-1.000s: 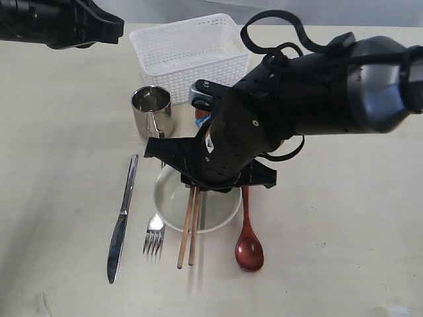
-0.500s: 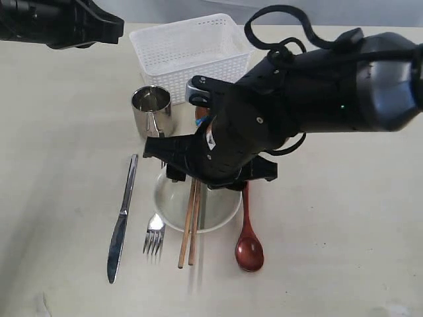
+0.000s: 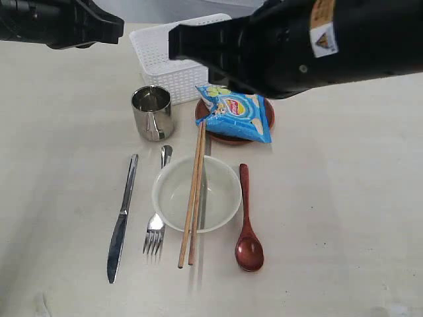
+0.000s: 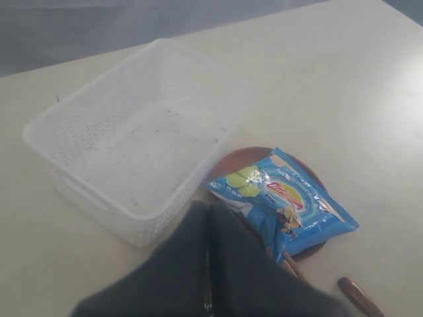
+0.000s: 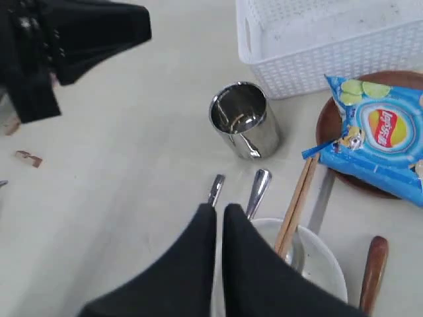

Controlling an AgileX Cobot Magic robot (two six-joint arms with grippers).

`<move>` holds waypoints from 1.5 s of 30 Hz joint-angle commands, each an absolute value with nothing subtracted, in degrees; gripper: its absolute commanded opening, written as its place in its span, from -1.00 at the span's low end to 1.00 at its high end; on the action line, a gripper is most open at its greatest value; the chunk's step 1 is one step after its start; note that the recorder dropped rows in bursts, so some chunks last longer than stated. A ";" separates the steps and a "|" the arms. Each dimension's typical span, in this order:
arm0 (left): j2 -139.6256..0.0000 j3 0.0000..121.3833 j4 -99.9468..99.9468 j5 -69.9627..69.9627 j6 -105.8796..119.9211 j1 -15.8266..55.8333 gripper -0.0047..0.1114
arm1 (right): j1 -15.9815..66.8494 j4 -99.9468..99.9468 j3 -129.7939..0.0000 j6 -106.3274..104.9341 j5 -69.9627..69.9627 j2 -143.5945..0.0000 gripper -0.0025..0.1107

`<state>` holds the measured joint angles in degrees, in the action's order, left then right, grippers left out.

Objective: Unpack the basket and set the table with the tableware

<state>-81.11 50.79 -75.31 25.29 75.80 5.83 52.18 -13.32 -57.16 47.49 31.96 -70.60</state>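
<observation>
The empty white basket (image 3: 162,56) stands at the back of the table (image 3: 344,218). In front of it are the steel cup (image 3: 152,111) and the brown plate (image 3: 226,135), which carries a blue chip bag (image 3: 236,113). Two chopsticks (image 3: 193,198) lie across the cream bowl (image 3: 173,198). The knife (image 3: 122,218) and fork (image 3: 156,228) lie to the bowl's left, the wooden spoon (image 3: 248,228) to its right. My right gripper (image 5: 219,208) is shut and empty, high above the bowl. My left gripper (image 4: 209,210) is shut and empty, above the basket's (image 4: 132,139) near corner.
The right arm's black body (image 3: 310,43) fills the top right of the exterior view and hides part of the basket. The left arm (image 3: 59,21) hangs at the top left. Pale tabletop surrounds the place setting.
The right arm has lifted away from the bowl and now looms large at the top. The plate and chip bag are uncovered, and the chopsticks rest across the bowl.
</observation>
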 commanded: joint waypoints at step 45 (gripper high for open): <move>-80.71 50.28 -75.18 25.17 76.02 5.73 -0.92 | -6.27 -10.51 -7.53 11.19 -15.57 -12.52 -0.96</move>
<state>-81.11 50.79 -75.31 25.29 75.80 5.83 -4.69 -10.27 -9.35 11.78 -14.54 -15.59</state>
